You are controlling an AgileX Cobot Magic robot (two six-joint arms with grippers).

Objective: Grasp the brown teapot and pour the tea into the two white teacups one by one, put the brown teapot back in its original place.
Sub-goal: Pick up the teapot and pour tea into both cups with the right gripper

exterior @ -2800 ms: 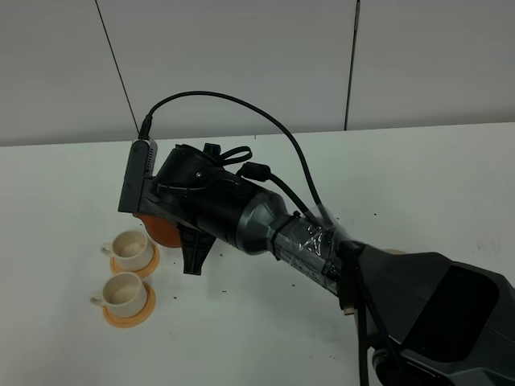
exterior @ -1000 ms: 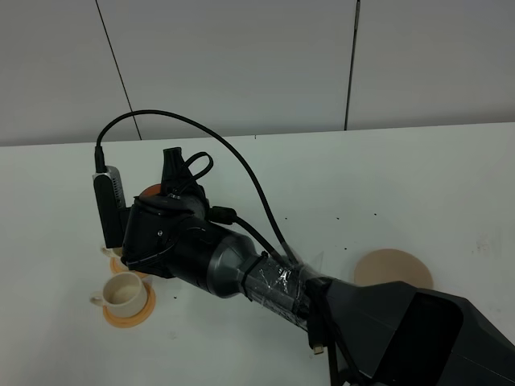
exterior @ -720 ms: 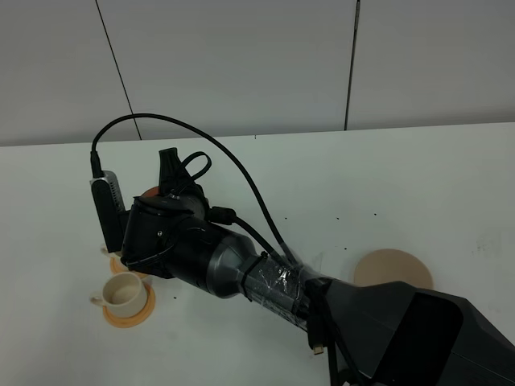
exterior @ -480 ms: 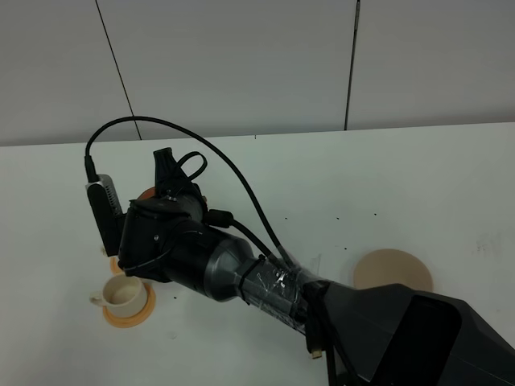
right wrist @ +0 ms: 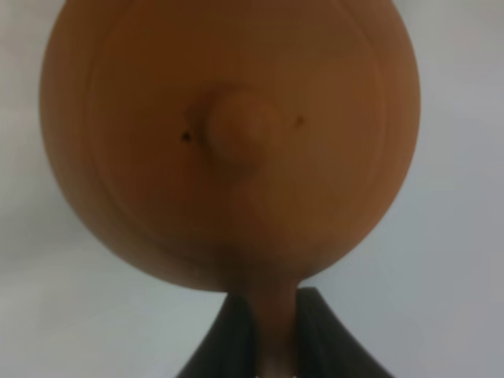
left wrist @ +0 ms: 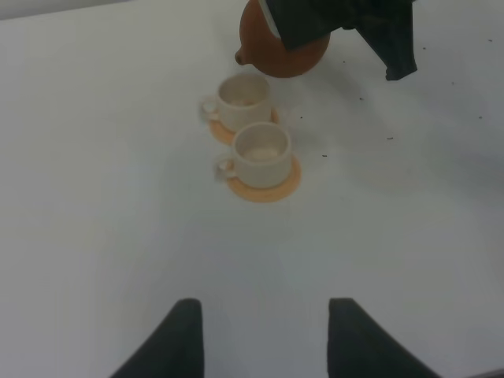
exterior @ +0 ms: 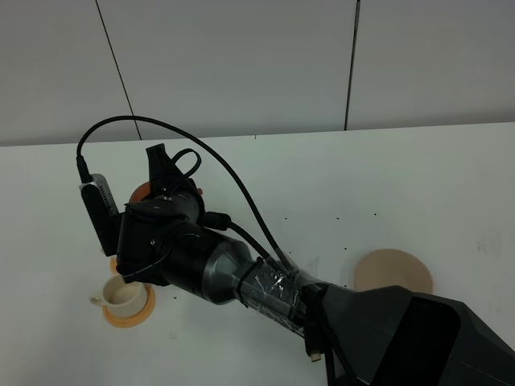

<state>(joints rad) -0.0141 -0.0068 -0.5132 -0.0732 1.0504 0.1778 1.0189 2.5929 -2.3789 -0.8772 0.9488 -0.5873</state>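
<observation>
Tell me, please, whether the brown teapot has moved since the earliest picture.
Yes. In the exterior view the brown teapot, in the right gripper, has shifted up and left relative to the nearer teacup.

From the high camera the right arm (exterior: pixel 201 261) covers almost all of the brown teapot (exterior: pixel 139 191), the whole far teacup (left wrist: pixel 244 94) and one side of the near teacup (exterior: pixel 119 297). The right wrist view is blurred, and its edge cuts off the right pincer (right wrist: pixel 276 346).
</observation>
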